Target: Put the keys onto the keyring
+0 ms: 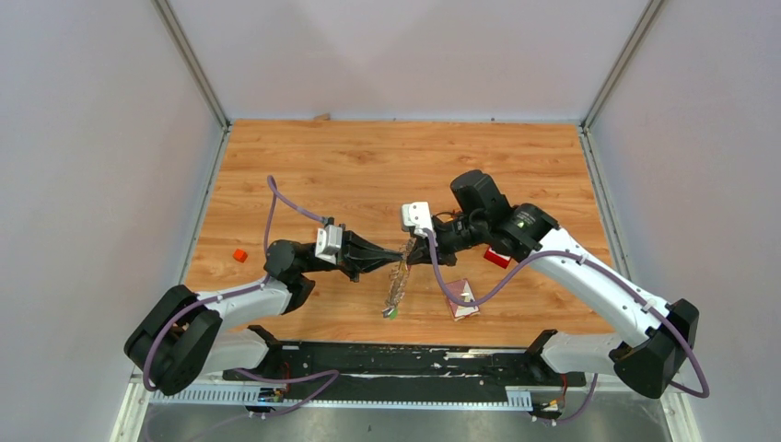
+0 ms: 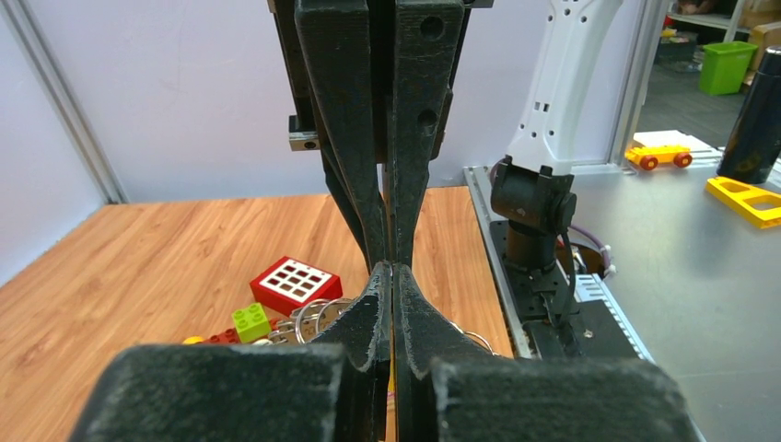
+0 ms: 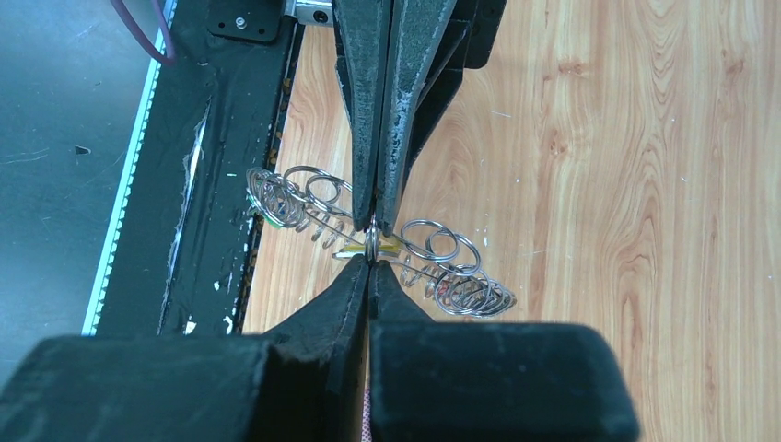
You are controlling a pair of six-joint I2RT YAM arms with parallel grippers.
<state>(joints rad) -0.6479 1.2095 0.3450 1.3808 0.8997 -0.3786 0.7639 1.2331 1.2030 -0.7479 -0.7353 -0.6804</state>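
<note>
The keyring (image 1: 398, 287) is a long string of silver rings (image 3: 456, 276) trailing toward the near edge of the wooden table. Both grippers meet tip to tip over its upper end. My left gripper (image 1: 402, 251) (image 2: 392, 267) is shut, jaws pressed together. My right gripper (image 1: 413, 252) (image 3: 370, 260) is shut too, pinching a thin silver ring seen edge-on, which also runs up between the left fingers (image 3: 364, 138). A yellow key tag (image 3: 357, 249) lies crosswise right behind that pinch. More rings (image 2: 308, 318) show beside the left jaws.
A red block with white buttons (image 2: 295, 284) (image 1: 497, 258) lies under the right arm. A green key tag (image 2: 250, 322) (image 1: 390, 314) hangs at the chain's near end. A small orange cube (image 1: 239, 255) sits left, a pink-white packet (image 1: 463, 299) near the black base rail (image 1: 405, 354).
</note>
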